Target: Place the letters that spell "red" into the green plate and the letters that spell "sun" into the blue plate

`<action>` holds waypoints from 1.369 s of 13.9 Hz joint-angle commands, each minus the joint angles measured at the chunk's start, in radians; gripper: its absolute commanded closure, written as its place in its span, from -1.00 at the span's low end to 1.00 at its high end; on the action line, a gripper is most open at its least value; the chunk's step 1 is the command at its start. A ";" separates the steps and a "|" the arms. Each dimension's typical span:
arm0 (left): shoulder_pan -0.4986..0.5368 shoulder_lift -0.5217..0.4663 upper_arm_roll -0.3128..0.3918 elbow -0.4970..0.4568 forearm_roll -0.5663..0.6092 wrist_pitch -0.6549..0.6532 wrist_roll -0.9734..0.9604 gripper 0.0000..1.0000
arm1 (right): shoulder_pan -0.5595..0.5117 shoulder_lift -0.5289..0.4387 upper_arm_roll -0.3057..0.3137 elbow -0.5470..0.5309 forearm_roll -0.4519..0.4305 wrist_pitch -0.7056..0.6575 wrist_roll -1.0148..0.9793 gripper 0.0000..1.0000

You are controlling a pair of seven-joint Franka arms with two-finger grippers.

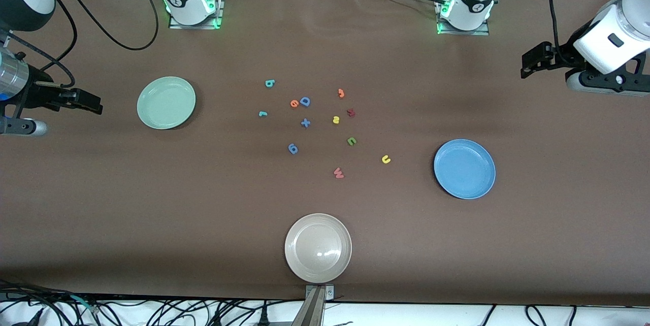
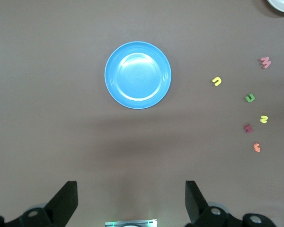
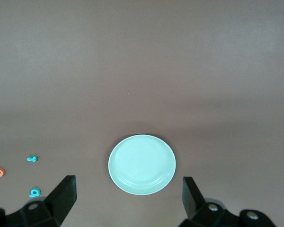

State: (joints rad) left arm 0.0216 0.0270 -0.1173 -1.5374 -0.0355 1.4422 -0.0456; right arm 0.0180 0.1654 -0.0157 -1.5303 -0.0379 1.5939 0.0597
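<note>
The teal "r" [image 1: 262,113], orange "e" [image 1: 294,103] and teal "d" [image 1: 269,83] lie mid-table, on the side toward the empty green plate [image 1: 166,102]. The yellow "s" [image 1: 335,120], green "n" [image 1: 351,140] and yellow "u" [image 1: 386,159] lie closer to the empty blue plate [image 1: 464,168]. My left gripper [image 2: 131,187] hangs open and empty over the left arm's end of the table, looking down on the blue plate [image 2: 137,74]. My right gripper [image 3: 128,182] hangs open and empty over the right arm's end, beside the green plate [image 3: 142,164].
Mixed in with the letters are a blue "D" [image 1: 304,101], a blue plus [image 1: 305,123], a blue "6" [image 1: 293,149], an orange "3" [image 1: 341,93], a dark red letter [image 1: 350,112] and a pink "w" [image 1: 338,173]. A beige plate [image 1: 318,248] sits near the front edge.
</note>
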 commanded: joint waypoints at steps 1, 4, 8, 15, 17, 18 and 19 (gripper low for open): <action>0.014 0.013 -0.001 0.029 -0.023 -0.017 0.029 -1.00 | 0.003 -0.012 0.005 0.001 -0.004 -0.005 0.008 -1.00; 0.015 0.018 -0.001 0.025 -0.023 -0.017 0.030 -1.00 | 0.005 -0.012 0.045 -0.001 -0.002 0.004 0.011 -1.00; 0.017 0.018 -0.001 0.025 -0.023 -0.017 0.030 -1.00 | 0.048 -0.009 0.083 0.012 0.040 0.037 0.142 -0.99; 0.012 0.018 -0.002 0.026 -0.023 -0.017 0.024 -1.00 | 0.271 0.019 0.088 -0.013 0.038 0.028 0.547 -0.99; 0.005 0.018 -0.004 0.028 -0.023 -0.017 0.018 -1.00 | 0.341 0.043 0.088 -0.025 0.038 0.035 0.630 -0.99; 0.006 0.019 -0.004 0.028 -0.023 -0.017 0.018 -1.00 | 0.365 0.055 0.088 -0.037 0.039 0.040 0.656 -0.99; 0.006 0.018 -0.004 0.028 -0.023 -0.017 0.018 -1.00 | 0.385 0.068 0.088 -0.047 0.049 0.041 0.670 -0.99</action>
State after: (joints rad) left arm 0.0246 0.0348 -0.1198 -1.5374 -0.0365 1.4422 -0.0378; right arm 0.3709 0.2200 0.0797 -1.5531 -0.0068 1.6257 0.6898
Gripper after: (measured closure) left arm 0.000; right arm 0.004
